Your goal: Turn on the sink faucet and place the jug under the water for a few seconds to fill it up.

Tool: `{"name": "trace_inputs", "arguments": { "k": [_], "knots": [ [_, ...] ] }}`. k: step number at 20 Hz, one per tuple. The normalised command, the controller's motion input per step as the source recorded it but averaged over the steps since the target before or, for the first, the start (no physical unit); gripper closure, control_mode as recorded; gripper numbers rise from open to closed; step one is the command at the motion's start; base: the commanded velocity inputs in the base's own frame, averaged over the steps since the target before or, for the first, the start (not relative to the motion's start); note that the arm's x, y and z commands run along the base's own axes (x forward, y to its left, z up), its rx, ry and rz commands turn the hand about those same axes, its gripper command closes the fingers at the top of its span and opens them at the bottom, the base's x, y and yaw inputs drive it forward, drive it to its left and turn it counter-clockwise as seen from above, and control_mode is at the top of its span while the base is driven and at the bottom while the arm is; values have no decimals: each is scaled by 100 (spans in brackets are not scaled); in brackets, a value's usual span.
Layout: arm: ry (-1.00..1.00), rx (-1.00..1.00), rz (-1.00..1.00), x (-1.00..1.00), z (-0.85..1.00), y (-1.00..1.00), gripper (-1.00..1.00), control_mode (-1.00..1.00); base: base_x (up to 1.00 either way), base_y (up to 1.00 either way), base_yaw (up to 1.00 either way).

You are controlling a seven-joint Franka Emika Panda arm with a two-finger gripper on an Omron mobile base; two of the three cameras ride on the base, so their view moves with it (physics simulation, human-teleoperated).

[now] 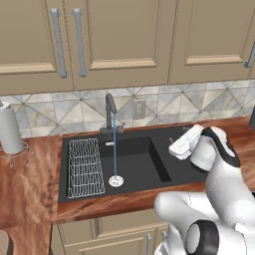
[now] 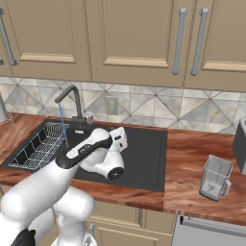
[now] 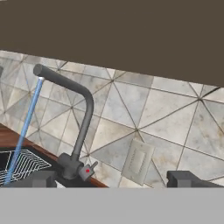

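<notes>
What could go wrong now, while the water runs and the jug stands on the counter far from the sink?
1. The jug stands right of the sink, beside a dark appliance; a wide reach might knock either one.
2. The tool is open near the faucet; swinging away, it could bump the small lever and stop the water.
3. The glass jug tapers, so a grip may slip.

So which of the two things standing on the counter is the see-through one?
The jug, right of the sink; you see wood through it. The paper-towel roll at the left is solid white.
</notes>
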Motion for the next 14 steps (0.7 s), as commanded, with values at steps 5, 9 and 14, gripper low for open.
{"name": "trace_inputs", "arguments": {
  "k": [5, 9, 14],
  "knots": [
    [1, -1, 9, -77, 41, -40, -100, -100, 0, 0, 0],
    [10, -1, 5, -49, 58, -40, -100, -100, 0, 0, 0],
    [16, -5, 5, -42, 40, -38, -100, -100, 0, 0, 0]
  ]
}}
